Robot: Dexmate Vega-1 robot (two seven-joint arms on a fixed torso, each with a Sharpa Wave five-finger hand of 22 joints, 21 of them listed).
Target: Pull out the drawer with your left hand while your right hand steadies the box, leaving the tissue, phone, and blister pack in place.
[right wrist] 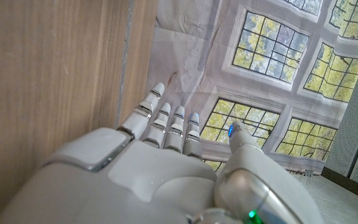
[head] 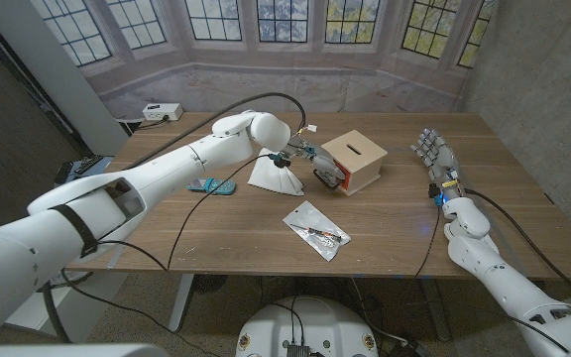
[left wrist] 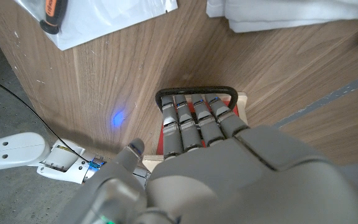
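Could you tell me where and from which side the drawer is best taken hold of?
By its black wire handle, a loop standing off the drawer front, from the box's front face that points toward the tissue. The left hand has its fingers at that loop; a straight pull away from the box seems best.

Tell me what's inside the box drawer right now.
Cannot be seen. The left hand has its fingers hooked through the black drawer handle at the front of the wooden box; the drawer looks barely out, and the hand covers its opening.
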